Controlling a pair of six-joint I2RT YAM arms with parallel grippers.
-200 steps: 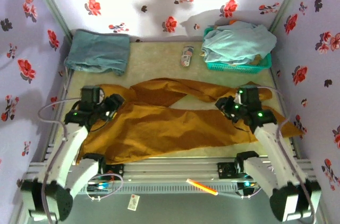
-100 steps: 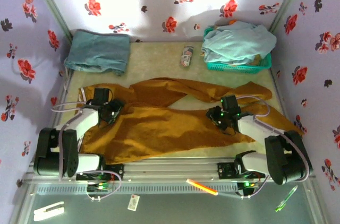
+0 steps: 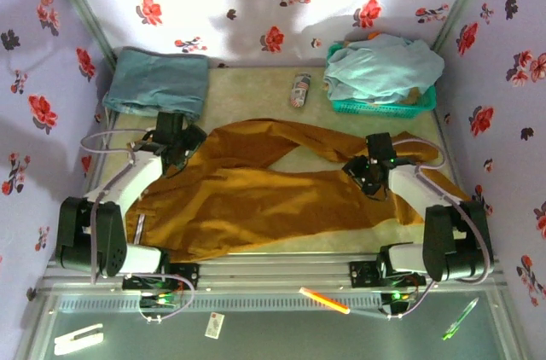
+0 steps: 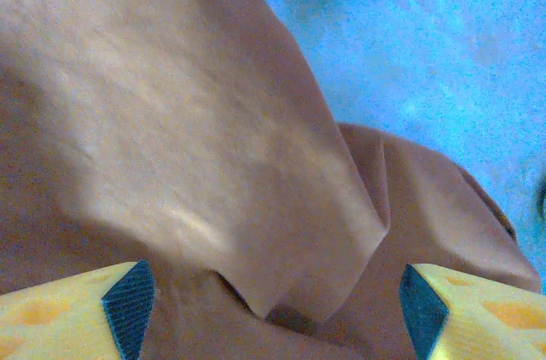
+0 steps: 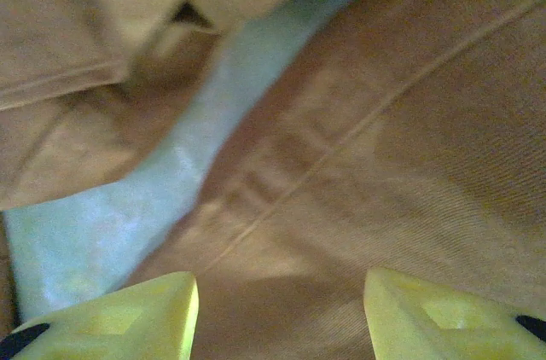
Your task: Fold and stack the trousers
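1. Left wrist view: the left gripper (image 4: 275,304) stands wide open, its yellow fingers (image 4: 60,313) at the two lower corners. A raised fold of the trousers (image 4: 171,121) lies in the gap between them, but neither dark pad presses on it, so nothing is held.
2. In the right wrist view the right gripper (image 5: 281,313) is also parted, its yellow fingertips (image 5: 128,313) hanging close over ribbed ochre cloth (image 5: 409,164) without clamping it. A pale strip of table (image 5: 205,164) shows between two layers of the fabric.
3. From above, the left gripper (image 3: 175,151) sits over the far left corner of the trousers, near the front edge of a folded teal garment (image 3: 158,83). The right gripper (image 3: 371,177) is over the right part of the cloth, where the far leg bends back toward the near one.
4. The trousers (image 3: 256,198) lie spread across the middle of the table (image 3: 256,91), between the two arms. The broad part lies toward the near left, and one leg arches along the far side to the right. A small pale trim shows at the near left edge.
5. The teal garment occupies the far left corner. A green basket (image 3: 384,107) in the far right corner holds a heaped pale aqua garment (image 3: 380,66). Both are apart from the trousers.
6. A small can-like object (image 3: 300,89) lies between the teal garment and the basket, and an orange pen (image 3: 324,300) rests on the near metal rail.
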